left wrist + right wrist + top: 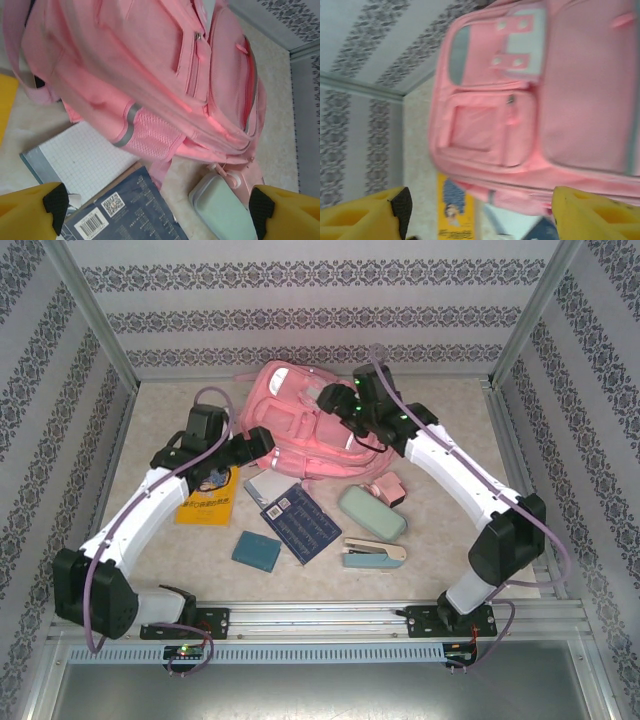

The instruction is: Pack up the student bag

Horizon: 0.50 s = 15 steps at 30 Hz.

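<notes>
Left gripper [159, 202]: jaws wide apart, nothing between them, sitting at the bag's [150, 75] 8 o'clock edge. Right gripper [480, 210]: also spread and empty, over the bag toward its 2 o'clock side. That wrist view is blurred, so fine detail there is unreliable.

The bag lies flat on the table [150, 410] at 12 o'clock from table centre, front pockets up. Every zip I can make out looks closed. Can't tell about the main compartment.

Outward from the bag:
- Grid notebook [266, 486] and dark blue book [300, 523] at 6 o'clock, notebook right against the bag edge.
- Yellow book [207, 502] at 8 o'clock, partly under the left arm.
- Mint case [372, 512] and small pink item [388, 488] at 5 o'clock, touching or nearly touching the bag.
- Teal block [257, 550] and stapler [375, 553] further toward 6, well apart from it.

Risks as I read it:
- No opening visible, so nothing packs. The zip pulls are small. A miss grabs fabric, and the soft bag lifts or slides instead of unzipping.
- Both wrists crowd the same bag, so the arms could clash if they close in together.
- A loose strap lies near the left fingers, so there's a snag risk.
- Dragging the bag would shove the notebook, case and pink item at its edge.
</notes>
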Each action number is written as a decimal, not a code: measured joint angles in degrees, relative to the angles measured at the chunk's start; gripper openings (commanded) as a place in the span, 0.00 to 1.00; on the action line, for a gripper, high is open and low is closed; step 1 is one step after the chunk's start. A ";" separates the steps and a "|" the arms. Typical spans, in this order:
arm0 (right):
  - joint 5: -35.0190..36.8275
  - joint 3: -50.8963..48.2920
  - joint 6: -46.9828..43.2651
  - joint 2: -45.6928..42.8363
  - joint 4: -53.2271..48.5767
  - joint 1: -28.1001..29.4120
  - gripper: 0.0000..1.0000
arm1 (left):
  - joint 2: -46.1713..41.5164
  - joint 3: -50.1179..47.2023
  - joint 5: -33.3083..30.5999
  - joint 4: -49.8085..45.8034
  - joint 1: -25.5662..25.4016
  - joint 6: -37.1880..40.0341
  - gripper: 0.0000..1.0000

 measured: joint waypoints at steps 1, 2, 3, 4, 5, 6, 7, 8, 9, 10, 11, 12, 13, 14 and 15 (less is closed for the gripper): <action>0.04 -1.05 -1.49 -0.72 -0.87 -1.75 0.71 | 1.92 2.95 -1.09 -1.09 -1.09 0.83 0.93; 0.11 -2.27 -2.84 -1.44 -1.57 -3.96 0.70 | 4.66 7.02 -2.32 -2.58 -2.82 1.88 0.93; 0.28 -3.76 -4.09 -2.25 -1.66 -6.49 0.70 | 7.91 11.72 -3.37 -4.09 -4.87 3.08 0.91; 0.57 -5.16 -5.14 -2.95 -1.64 -8.63 0.70 | 11.02 15.96 -3.87 -5.33 -6.58 3.98 0.88; 0.90 -6.75 -6.21 -3.69 -1.70 -11.10 0.70 | 14.69 20.72 -3.87 -6.60 -8.31 5.05 0.84; 1.36 -8.00 -7.19 -4.17 -1.70 -13.51 0.70 | 18.99 26.25 -3.85 -8.11 -10.05 6.12 0.81; 1.84 -8.63 -8.02 -4.31 -1.75 -15.26 0.68 | 23.04 31.43 -3.80 -9.49 -11.43 7.08 0.78; 2.21 -9.09 -8.70 -4.35 -1.77 -17.11 0.64 | 27.50 37.05 -3.69 -11.34 -12.63 8.22 0.76; 2.43 -9.46 -9.25 -4.35 -1.73 -18.73 0.58 | 32.02 42.73 -3.65 -13.27 -13.66 9.22 0.73; 2.45 -9.99 -9.53 -4.37 -1.40 -20.09 0.55 | 36.20 47.84 -3.61 -14.82 -14.40 9.90 0.72; 2.45 -10.78 -9.66 -4.57 -0.83 -21.40 0.52 | 40.79 53.46 -3.32 -16.70 -15.13 10.75 0.69; 2.43 -12.07 -9.64 -4.85 0.13 -22.67 0.51 | 44.61 58.01 -2.97 -18.32 -15.58 11.15 0.67; 2.45 -13.40 -9.53 -5.20 0.87 -23.63 0.50 | 48.63 63.08 -2.51 -20.37 -15.93 11.58 0.65; 2.47 -14.84 -9.49 -5.53 1.22 -24.59 0.49 | 52.46 68.00 -2.16 -22.27 -16.24 11.96 0.64; 2.51 -16.24 -9.44 -5.77 1.49 -25.53 0.49 | 56.94 73.96 -1.81 -24.52 -16.55 12.22 0.63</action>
